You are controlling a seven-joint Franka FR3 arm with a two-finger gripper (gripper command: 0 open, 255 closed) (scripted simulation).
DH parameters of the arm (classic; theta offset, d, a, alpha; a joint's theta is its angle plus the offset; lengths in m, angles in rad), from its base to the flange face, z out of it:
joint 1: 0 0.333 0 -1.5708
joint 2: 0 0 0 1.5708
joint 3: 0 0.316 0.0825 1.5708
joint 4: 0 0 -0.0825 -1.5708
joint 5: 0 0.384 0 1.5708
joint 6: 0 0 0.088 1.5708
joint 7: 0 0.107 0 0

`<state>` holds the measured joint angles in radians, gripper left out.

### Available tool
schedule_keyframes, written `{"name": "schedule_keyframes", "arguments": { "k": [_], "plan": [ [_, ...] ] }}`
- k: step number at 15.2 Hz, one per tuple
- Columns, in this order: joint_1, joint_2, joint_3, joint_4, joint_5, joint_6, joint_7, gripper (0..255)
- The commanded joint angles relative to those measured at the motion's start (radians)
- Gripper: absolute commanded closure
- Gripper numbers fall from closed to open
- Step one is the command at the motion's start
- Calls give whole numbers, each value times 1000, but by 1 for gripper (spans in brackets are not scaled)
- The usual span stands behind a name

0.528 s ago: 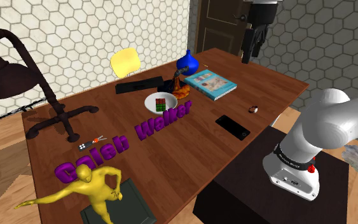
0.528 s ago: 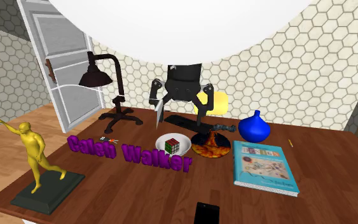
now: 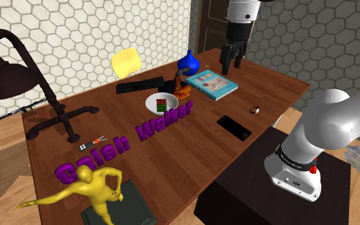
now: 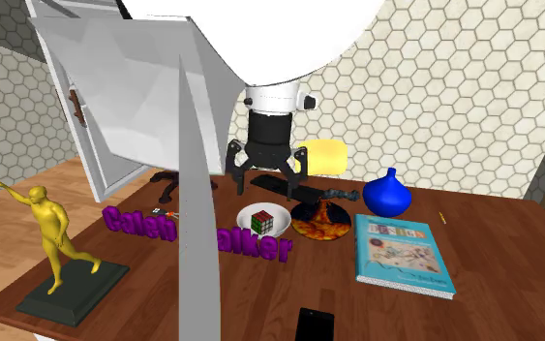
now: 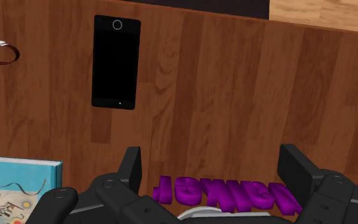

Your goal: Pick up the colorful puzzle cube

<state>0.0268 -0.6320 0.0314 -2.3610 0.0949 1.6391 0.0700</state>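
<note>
The puzzle cube (image 3: 162,103) sits level in a white dish (image 3: 149,102) mid-table, equal-sided, one upright edge turned toward the second exterior camera. Purple lettering (image 3: 164,121) lies just near of it, with a blue vase (image 3: 188,62) and a book (image 3: 211,84) to the shoulder view's right. The table (image 3: 268,89) is brown wood, the walls (image 3: 76,32) hexagon-tiled. The gripper (image 3: 229,64) hangs above the table, well apart from the cube, jaws wide apart — clasping nothing.

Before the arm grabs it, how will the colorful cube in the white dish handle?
The cube looks rigid and flat-faced, so likely grips steadily without rolling. Resting in the shallow dish, it may slide or shift the dish.
</note>
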Motion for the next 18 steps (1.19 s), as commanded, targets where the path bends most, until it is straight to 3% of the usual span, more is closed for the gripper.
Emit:
{"name": "schedule_keyframes", "arguments": {
  "k": [1, 9, 18],
  "plan": [
    [-2, 58, 9, -7, 5, 70, 13, 0],
    [-2, 320, 52, 30, 18, 314, 81, 0],
    [0, 653, 77, 178, -4, 518, 166, 0]
  ]
}}
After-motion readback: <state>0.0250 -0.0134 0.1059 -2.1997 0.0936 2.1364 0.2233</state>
